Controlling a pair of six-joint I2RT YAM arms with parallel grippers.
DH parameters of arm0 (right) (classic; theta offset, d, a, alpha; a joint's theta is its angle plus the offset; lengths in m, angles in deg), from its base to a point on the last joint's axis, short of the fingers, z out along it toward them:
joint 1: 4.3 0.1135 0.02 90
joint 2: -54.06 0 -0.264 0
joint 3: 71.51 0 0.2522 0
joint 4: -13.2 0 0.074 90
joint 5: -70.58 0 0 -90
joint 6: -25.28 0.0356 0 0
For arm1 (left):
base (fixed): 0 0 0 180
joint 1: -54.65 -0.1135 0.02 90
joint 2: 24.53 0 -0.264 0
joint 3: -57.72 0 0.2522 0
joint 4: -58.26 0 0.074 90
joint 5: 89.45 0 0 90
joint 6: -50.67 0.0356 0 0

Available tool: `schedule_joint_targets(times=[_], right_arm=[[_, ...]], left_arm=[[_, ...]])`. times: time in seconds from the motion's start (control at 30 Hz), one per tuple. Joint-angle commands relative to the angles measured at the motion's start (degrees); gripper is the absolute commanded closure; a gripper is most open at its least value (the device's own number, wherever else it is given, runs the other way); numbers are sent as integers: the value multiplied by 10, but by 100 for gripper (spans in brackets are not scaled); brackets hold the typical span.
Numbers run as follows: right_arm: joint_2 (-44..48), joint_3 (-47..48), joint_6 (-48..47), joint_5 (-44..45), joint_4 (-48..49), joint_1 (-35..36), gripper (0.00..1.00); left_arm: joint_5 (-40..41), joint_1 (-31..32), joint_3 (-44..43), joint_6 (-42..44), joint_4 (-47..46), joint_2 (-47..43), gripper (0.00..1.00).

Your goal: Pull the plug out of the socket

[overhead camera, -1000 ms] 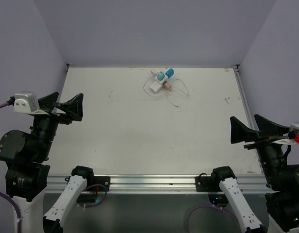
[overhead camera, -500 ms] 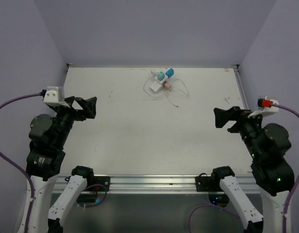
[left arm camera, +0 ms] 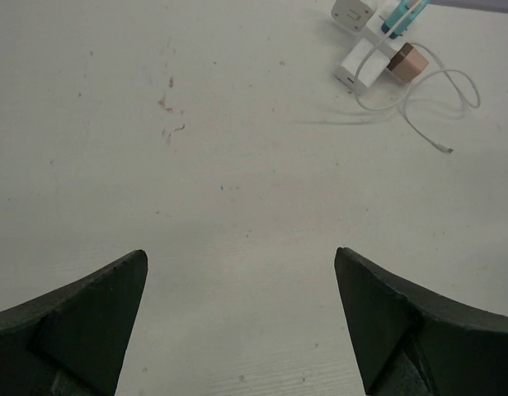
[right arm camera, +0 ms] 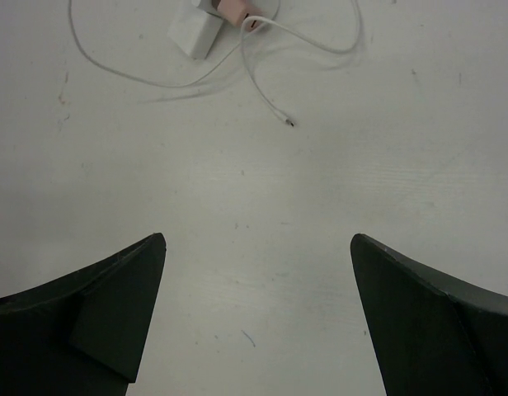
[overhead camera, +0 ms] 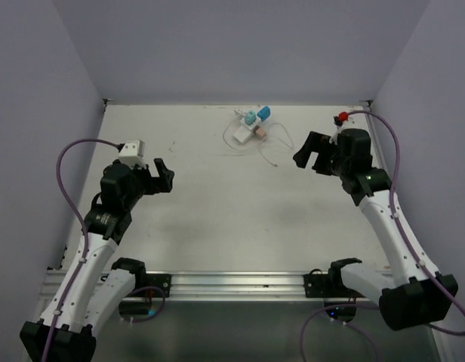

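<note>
A white socket block lies at the far middle of the table. A pink-brown plug with a thin white cable sits in its side, and two blue plugs and a white adapter sit at its far end. My left gripper hovers open over the left part of the table, well short of the socket. My right gripper is open too, to the right of the cable loop. The left wrist view has the socket and pink-brown plug at top right, far beyond the gripper. In the right wrist view the socket lies at top left, beyond the gripper.
The cable's loose end lies on the table near the right gripper; it is the cable end in the right wrist view. Purple walls enclose the table on three sides. A metal rail runs along the near edge.
Both arms have swung down from the table's near corners and reached inward over the surface, the right one far toward the cable. Both grippers stayed open. The socket and plugs have not moved.
</note>
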Motion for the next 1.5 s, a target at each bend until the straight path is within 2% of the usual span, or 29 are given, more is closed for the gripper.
schedule_joint_targets(times=[0.0,0.17,0.4,0.53,0.6,0.67,0.9,1.07,1.23,1.47], right_arm=[[-84,26,30,-34,135,-1,1],[-284,123,14,-88,200,-1,1],[-487,261,-2,-145,269,-3,1],[-591,361,30,-212,297,-17,3],[-639,381,62,-242,319,-24,4],[-665,403,76,-247,353,-28,5],[-743,474,69,-277,348,-29,7],[-778,484,70,-305,349,-29,9],[-770,435,100,-341,403,-28,17],[-727,360,121,-357,447,-4,18]], left_arm=[[4,2,29,-7,-77,11,0],[15,-5,21,10,-74,29,0],[8,-25,23,6,-79,48,0],[-1,-36,22,6,-83,63,0],[-3,-42,20,6,-81,72,0],[-7,-45,19,5,-82,78,0],[-11,-48,16,3,-80,91,1],[-12,-52,15,0,-78,98,0],[-12,-54,15,-1,-78,99,0],[-13,-55,15,-3,-77,99,0]])
